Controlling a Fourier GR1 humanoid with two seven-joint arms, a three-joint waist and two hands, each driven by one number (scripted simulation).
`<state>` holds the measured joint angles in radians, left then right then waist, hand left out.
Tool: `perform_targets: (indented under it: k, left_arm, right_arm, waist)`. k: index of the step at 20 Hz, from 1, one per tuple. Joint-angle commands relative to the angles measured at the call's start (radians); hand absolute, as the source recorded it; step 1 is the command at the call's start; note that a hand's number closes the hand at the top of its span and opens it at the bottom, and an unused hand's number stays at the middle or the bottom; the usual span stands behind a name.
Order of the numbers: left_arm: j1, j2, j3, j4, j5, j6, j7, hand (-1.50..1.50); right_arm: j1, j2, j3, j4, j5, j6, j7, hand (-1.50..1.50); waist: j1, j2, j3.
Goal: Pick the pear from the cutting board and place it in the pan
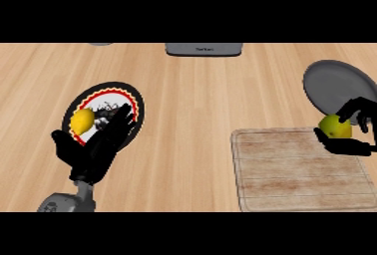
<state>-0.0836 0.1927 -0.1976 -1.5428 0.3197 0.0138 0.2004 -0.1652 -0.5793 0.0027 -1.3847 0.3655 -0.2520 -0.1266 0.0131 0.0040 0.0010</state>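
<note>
**A:** Head view: counter point(199, 99) first, then the cutting board point(302, 172) at four o'clock, the pan point(335, 87) at two.

**B:** And the pear point(333, 126)?

**A:** My right hand point(352, 133) is curled round it, between board and pan, ready to carry over, I'd judge. Its long axis looks upright.

**B:** Left hand point(99, 144)?

**A:** Fingers straight, resting over the plate point(136, 107) at nine, beside a lemon point(82, 121).

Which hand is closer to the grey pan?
The right hand. It holds the pear at the lower edge of the pan. The left hand is far across the counter, over a plate.
</note>
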Motion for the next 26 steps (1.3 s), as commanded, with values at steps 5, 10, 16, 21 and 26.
perform_targets:
  k: [5,10,16,21,26]
  left_arm:
    - [-0.024,0.000,0.022,0.019,-0.003,-0.023,0.004,0.00]
    - [-0.030,-0.053,-0.040,0.002,-0.055,0.016,0.007,0.00]
    - [-0.030,-0.008,0.016,0.005,0.001,-0.050,0.005,0.00]
    - [-0.069,-0.052,-0.024,0.028,-0.049,-0.010,0.003,0.00]
    - [-0.082,-0.044,-0.034,-0.005,-0.046,-0.025,0.020,0.00]
  right_arm:
    - [-0.272,0.068,-0.119,0.493,0.079,-0.215,-0.204,1.50]
    - [-0.404,0.054,-0.250,0.765,0.004,-0.286,-0.361,1.50]
    - [-0.542,0.000,-0.310,0.991,-0.004,-0.283,-0.469,1.50]
    - [-0.575,-0.043,-0.349,1.071,-0.020,-0.274,-0.539,1.50]
    - [-0.581,-0.098,-0.243,1.219,0.111,-0.233,-0.357,-1.50]
  waist:
    - [0.019,0.006,0.001]
    - [0.034,0.015,0.004]
    - [0.057,0.025,0.005]
    - [0.063,0.034,0.007]
    - [0.103,0.046,0.007]
